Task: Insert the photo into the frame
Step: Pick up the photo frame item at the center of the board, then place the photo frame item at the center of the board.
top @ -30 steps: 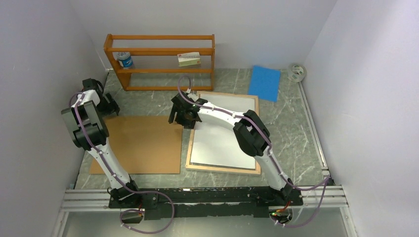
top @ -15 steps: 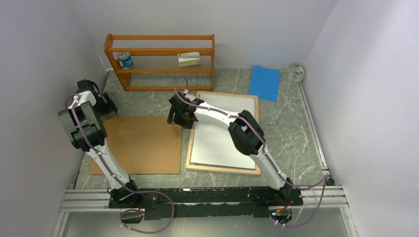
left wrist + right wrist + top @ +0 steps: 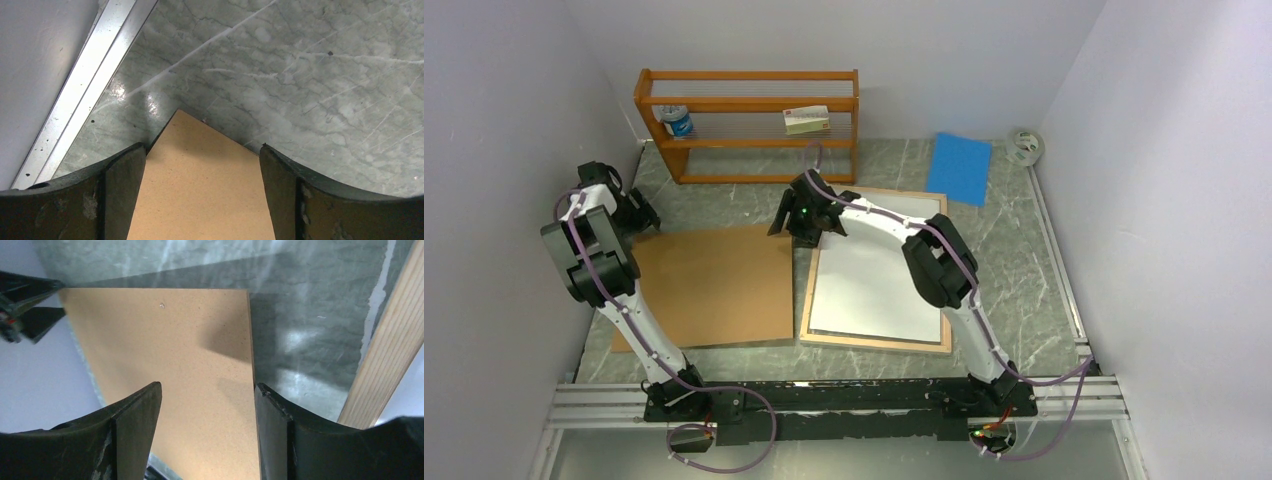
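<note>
The photo (image 3: 874,290) lies white side up inside the frame (image 3: 874,344) (light wood rim showing). Both end effectors, left (image 3: 201,150) and right (image 3: 207,387), gape open over the board (image 3: 709,285).

Left arm (image 3: 638,330) rises from near-left base, folds at elbow, reaches toward far left. Left hand (image 3: 638,214) pitched downward, fingers (image 3: 120,190) spread wide. Right arm (image 3: 879,222) climbs from near-right base, bends at elbow, forearm stretched leftward across centre. Right hand (image 3: 802,222) angled down, fingers (image 3: 135,430) likewise parted. Two hands well apart, left one nearer side wall.
</note>
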`<state>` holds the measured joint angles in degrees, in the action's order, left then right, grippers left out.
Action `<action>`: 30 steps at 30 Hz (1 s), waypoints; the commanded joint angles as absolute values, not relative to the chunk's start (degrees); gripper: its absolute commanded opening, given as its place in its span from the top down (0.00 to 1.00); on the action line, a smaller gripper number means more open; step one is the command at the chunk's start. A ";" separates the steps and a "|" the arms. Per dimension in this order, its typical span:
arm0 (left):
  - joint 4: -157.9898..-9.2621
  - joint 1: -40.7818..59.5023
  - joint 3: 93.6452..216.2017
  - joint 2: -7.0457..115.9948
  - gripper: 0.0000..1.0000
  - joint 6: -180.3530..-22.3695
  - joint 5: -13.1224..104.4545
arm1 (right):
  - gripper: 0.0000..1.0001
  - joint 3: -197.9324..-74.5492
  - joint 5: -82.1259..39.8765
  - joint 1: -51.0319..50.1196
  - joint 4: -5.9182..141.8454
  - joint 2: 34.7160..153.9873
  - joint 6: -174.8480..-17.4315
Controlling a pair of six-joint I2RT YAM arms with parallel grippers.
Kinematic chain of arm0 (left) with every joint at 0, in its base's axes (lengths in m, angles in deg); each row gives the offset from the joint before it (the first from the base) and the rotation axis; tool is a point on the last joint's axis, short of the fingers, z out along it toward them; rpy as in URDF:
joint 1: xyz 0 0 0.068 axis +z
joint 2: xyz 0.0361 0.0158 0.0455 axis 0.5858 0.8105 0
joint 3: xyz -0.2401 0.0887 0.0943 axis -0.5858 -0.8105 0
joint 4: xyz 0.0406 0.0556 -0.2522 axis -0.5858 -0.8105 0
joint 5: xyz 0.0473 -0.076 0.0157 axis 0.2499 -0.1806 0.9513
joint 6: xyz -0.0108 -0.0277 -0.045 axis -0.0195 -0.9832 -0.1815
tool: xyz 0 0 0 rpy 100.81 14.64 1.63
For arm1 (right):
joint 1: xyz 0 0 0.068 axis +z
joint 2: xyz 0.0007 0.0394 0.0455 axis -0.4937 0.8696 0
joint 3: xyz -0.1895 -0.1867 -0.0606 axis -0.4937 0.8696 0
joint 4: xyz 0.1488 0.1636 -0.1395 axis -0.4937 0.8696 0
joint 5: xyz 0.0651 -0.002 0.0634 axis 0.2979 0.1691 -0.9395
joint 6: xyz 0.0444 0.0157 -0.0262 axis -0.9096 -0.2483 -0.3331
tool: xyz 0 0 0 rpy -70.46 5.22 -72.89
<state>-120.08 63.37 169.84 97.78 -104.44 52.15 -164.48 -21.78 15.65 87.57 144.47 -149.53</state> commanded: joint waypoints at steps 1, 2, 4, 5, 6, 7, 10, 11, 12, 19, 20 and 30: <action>-126.93 59.78 168.42 99.57 0.14 -106.79 42.77 | 0.30 -164.34 -28.21 17.86 73.51 134.34 -151.85; -127.17 59.38 168.44 99.50 0.14 -106.72 42.75 | 0.31 -163.67 -27.79 17.83 73.48 133.41 -152.12; -127.46 58.97 168.41 99.29 0.14 -106.80 41.80 | 0.32 -162.10 -26.58 17.82 73.93 131.75 -152.29; -127.22 58.82 168.07 99.04 0.14 -107.04 40.98 | 0.33 -161.19 -25.99 17.74 74.34 130.85 -152.26; -126.92 58.69 167.59 98.70 0.14 -107.31 39.95 | 0.33 -160.08 -25.21 17.64 74.78 129.80 -152.19; -126.68 58.51 167.13 98.38 0.14 -107.65 38.86 | 0.33 -159.15 -24.34 17.46 75.53 128.92 -151.94; -124.77 58.57 164.28 97.97 0.14 -110.40 31.42 | 0.34 -155.04 -21.90 16.90 77.10 126.22 -151.29; -123.73 58.63 163.10 98.10 0.14 -111.61 28.44 | 0.35 -153.56 -21.16 16.36 77.49 125.44 -151.19; -121.82 58.62 161.87 98.30 0.15 -112.71 25.77 | 0.36 -152.26 -20.61 15.92 77.90 124.85 -151.12; -117.38 57.13 155.11 96.34 0.16 -116.19 18.28 | 0.42 -138.47 -17.98 12.65 74.88 117.36 -150.89; -116.76 56.64 154.15 95.37 0.16 -116.64 18.09 | 0.43 -137.19 -17.86 11.91 74.65 116.56 -150.63; -118.46 51.77 153.05 92.21 0.16 -116.92 23.37 | 0.42 -130.04 -12.34 8.74 80.19 111.39 -141.77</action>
